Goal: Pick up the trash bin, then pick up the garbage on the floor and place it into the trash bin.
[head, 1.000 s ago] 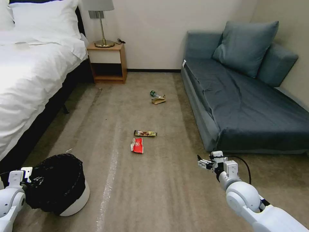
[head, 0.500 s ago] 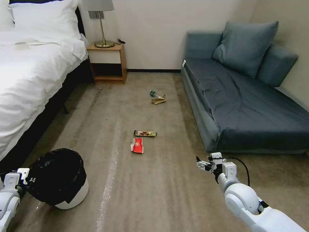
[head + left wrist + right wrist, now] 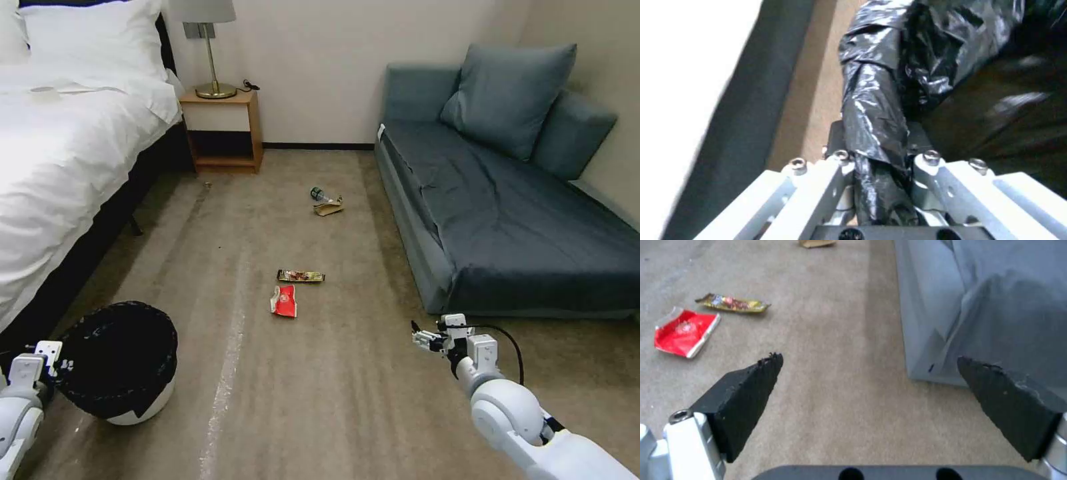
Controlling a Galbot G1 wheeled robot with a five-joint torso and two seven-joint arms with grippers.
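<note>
While left gripper (image 3: 880, 186) pinches trash bin (image 3: 123, 363) rim lower left, bin prob. light, liner slippery; right gripper (image 3: 869, 368) spread.

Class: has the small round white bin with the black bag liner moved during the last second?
Yes. The white bin, gripped by the left gripper, tipped upright, away from the white bed.

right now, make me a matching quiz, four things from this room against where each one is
Things:
1. bin
2. red wrapper
3. lamp
4. cushion

Places:
A. on the sofa
B. on the carpet mid-room
C. held at its rim by the left claw
D. on the nightstand

Pairs: 1-C, 2-B, 3-D, 4-A
</note>
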